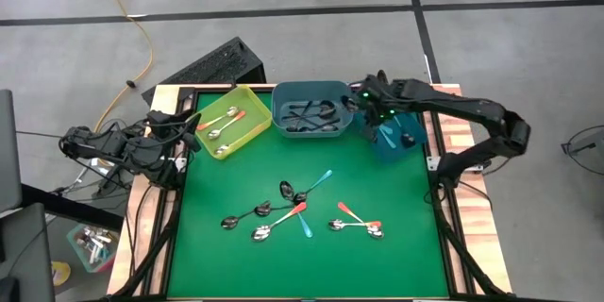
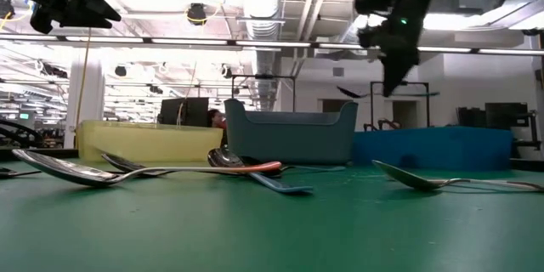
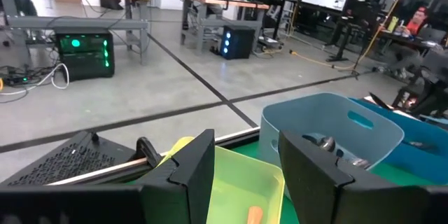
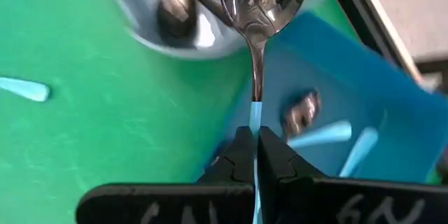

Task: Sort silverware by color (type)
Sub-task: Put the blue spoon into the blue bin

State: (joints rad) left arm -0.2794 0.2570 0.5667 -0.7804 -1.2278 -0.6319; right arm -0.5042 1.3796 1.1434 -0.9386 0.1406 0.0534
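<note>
Now right hand [image 4: 253, 155] pinches teal-handled spoon [image 4: 260, 14] above blue bin [image 4: 336, 84].

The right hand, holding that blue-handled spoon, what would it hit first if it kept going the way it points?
Probably the blue bin. The right hand points down over it, so the blue-handled spoon would likely meet the spoons already inside first, though depth is unclear.

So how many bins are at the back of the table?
3, in a row along the far edge: yellow bin at left, grey-blue bin in the middle, blue bin at right, partly hidden by the right arm.
</note>
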